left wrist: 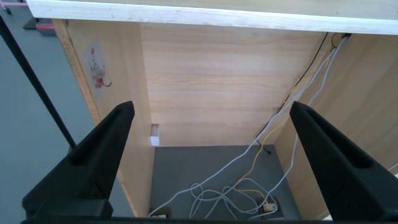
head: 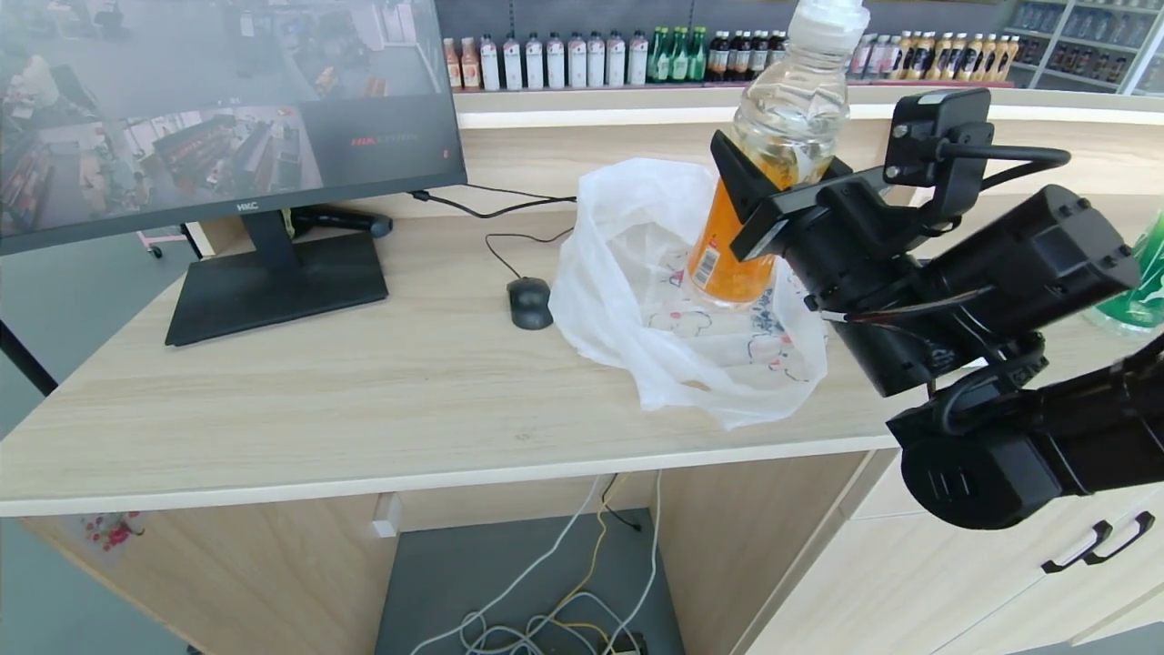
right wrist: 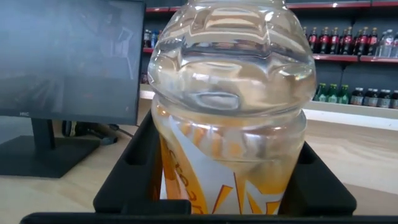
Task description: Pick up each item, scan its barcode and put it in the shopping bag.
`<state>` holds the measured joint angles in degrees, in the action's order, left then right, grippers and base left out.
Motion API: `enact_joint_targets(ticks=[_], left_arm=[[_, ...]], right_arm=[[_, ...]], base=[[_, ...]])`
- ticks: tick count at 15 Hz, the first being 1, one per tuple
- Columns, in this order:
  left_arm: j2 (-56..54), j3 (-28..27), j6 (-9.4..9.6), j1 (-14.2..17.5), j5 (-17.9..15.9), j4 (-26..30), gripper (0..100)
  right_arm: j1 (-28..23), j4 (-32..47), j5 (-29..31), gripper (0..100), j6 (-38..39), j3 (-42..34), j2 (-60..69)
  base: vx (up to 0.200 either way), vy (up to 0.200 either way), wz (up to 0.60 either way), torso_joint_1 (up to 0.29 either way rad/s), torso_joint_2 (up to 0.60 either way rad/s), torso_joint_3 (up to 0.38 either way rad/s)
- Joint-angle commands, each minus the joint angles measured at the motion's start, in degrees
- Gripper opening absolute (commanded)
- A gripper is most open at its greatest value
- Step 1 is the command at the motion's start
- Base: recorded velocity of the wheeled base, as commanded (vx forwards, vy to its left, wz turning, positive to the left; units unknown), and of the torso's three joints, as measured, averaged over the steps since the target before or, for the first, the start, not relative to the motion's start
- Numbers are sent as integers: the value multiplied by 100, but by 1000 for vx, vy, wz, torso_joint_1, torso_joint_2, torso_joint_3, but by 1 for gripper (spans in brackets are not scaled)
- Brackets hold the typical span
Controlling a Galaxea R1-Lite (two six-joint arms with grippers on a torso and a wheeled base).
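In the head view, your right gripper [head: 784, 186] comes in from the right, and its fingers [head: 738, 186] are clamped on either side of a bottle [head: 730, 266] with an orange label, a clear upper part and a white cap. The bottle stands nearly upright, tilted a little, with its base over the open mouth of the white shopping bag [head: 627, 300]. You cannot tell whether the base touches the plastic. The bag lies crumpled on the desk [head: 364, 391], and a black mouse [head: 529, 302] sits just beside it on the robot's left. Farther left stands a monitor [head: 209, 100] on a flat black base, with a dark handheld device [head: 341, 220] lying behind that base. A green bottle [head: 1137, 300] shows at the desk's far right edge, and a row of drinks [head: 591, 59] lines the shelf behind. In the left wrist view, your left gripper [left wrist: 211, 115] hangs below the edge of the desk with its fingers [left wrist: 99, 149] spread wide and nothing between them. Beyond them you see the wooden panel under the desk and loose cables [left wrist: 236, 193] on the floor. In the right wrist view, the bottle sits close up between the two black fingers, held around the band where the orange label meets the clear part. The monitor and the stocked shelves stand behind it.
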<state>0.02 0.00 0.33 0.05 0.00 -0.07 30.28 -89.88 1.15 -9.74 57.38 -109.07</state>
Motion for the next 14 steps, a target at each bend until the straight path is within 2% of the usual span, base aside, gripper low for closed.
enact_joint_targets(ticks=[1, 14], left_arm=[[-2, 0, -7, 4, 0, -1, 100], [-2, 0, 2, 4, 0, -1, 100]], right_arm=[[-101, -12, 8, 0, -2, 405, -325], [-207, -12, 8, 0, 7, 950, -1336]], base=[[0, 0, 0, 0, 0, 0], [0, 0, 0, 0, 0, 0]])
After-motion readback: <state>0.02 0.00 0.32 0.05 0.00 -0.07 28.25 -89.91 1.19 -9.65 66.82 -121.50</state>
